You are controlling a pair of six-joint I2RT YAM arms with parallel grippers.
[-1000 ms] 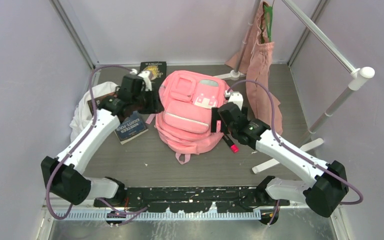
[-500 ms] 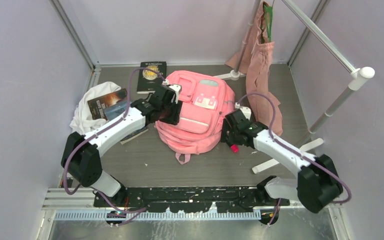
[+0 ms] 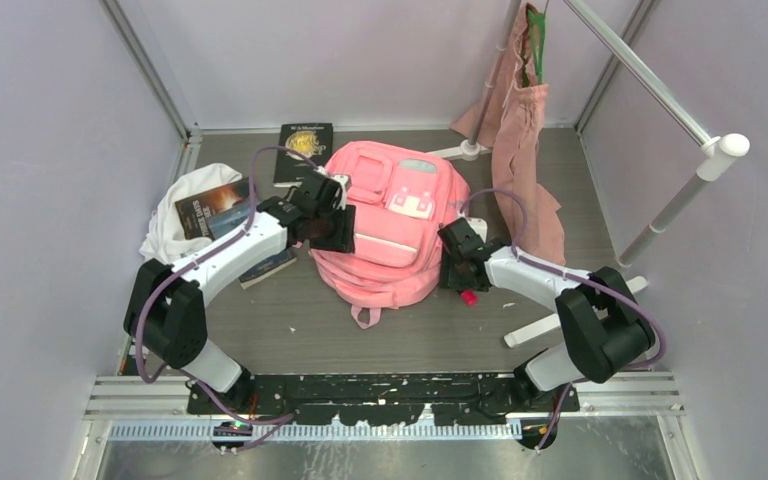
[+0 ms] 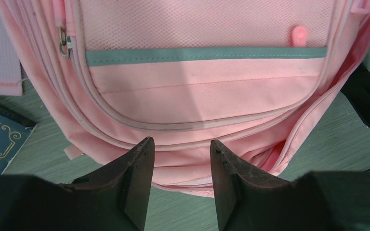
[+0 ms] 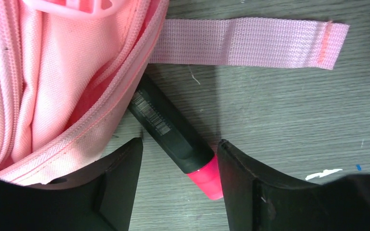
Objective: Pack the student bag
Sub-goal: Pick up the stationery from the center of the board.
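The pink student bag [image 3: 390,225] lies flat in the middle of the table, front pocket up. My left gripper [image 3: 332,232] is open at its left edge; in the left wrist view its open jaws [image 4: 180,149] stand over the bag's lower seam [image 4: 202,110]. My right gripper [image 3: 457,275] is open at the bag's right edge, low over a black marker with a pink cap [image 3: 465,292]. In the right wrist view the marker [image 5: 173,132] lies between the open jaws [image 5: 179,149], its far end tucked under the bag's edge [image 5: 67,96].
Books lie left of the bag: one at the back [image 3: 305,140], one on a white cloth [image 3: 165,225], and a blue one [image 3: 270,262]. A dusty-pink garment [image 3: 525,140] hangs on a white rack [image 3: 660,100] at the right. A loose pink strap [image 5: 250,43] lies beside the marker.
My left gripper has dropped lower over the bag's left edge. My right gripper has dropped down and forward over the marker beside the bag.
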